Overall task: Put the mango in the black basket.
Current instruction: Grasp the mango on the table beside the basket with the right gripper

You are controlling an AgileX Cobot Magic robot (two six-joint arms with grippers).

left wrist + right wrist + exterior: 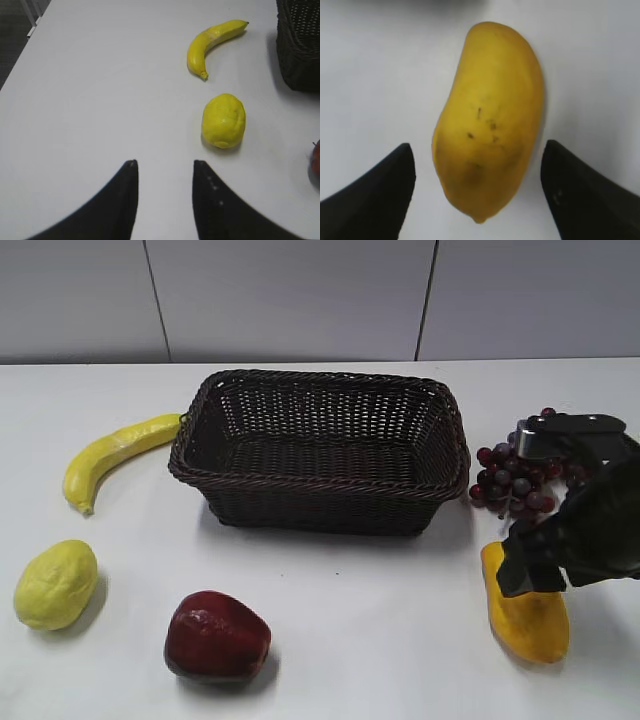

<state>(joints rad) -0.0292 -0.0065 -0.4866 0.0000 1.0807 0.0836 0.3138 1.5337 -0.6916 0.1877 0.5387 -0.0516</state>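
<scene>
The mango (530,625) is orange-yellow with dark speckles and lies on the white table at the front right. In the right wrist view the mango (487,115) lies between the two wide-open fingers of my right gripper (477,150), with gaps on both sides. In the exterior view the right gripper (535,575) hangs just over the mango and hides part of it. The black basket (320,490) stands in the middle of the table; nothing shows inside it. My left gripper (162,165) is open above bare table and holds nothing.
A bunch of dark red grapes (515,480) lies between the basket and my right arm. A banana (110,452), a lemon (55,585) and a dark red apple (215,635) lie left of and in front of the basket. The basket's corner (300,45) shows in the left wrist view.
</scene>
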